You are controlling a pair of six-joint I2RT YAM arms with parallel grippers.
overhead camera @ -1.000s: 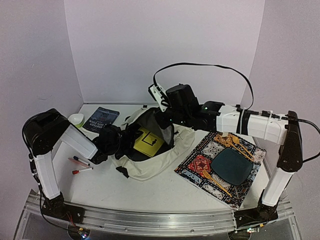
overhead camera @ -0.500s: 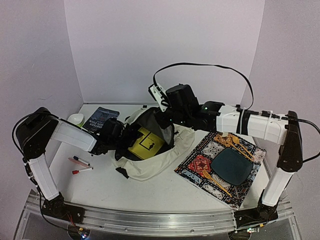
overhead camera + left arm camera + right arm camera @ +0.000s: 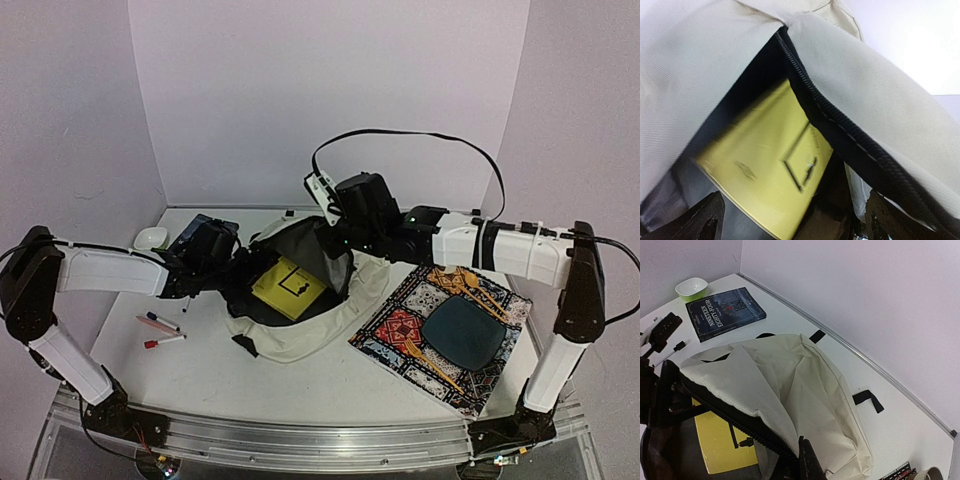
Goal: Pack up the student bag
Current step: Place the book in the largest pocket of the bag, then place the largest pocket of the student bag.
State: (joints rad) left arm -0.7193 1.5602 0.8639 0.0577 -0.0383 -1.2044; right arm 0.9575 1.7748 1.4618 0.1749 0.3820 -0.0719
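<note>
The cream student bag [image 3: 300,335] lies mid-table with its mouth held open. A yellow book [image 3: 288,288] lies inside on the dark lining, and also shows in the left wrist view [image 3: 765,185]. My right gripper [image 3: 338,238] is shut on the bag's upper zipper rim [image 3: 740,427] and holds it lifted; one finger [image 3: 807,462] shows pinching the fabric. My left gripper [image 3: 232,268] is open at the bag's left opening. Its fingers [image 3: 705,222] stand wide apart just in front of the book and are not touching it.
A dark blue paperback [image 3: 725,312] and a small white-green bowl [image 3: 151,238] lie at the back left. Four pens [image 3: 160,332] lie left of the bag. A patterned placemat [image 3: 400,330] with a dark plate [image 3: 463,332] and wooden cutlery is on the right.
My left arm has stretched out low and drawn back left from inside the bag, leaving the yellow book lying in it. The right gripper has kept hold of the rim.
</note>
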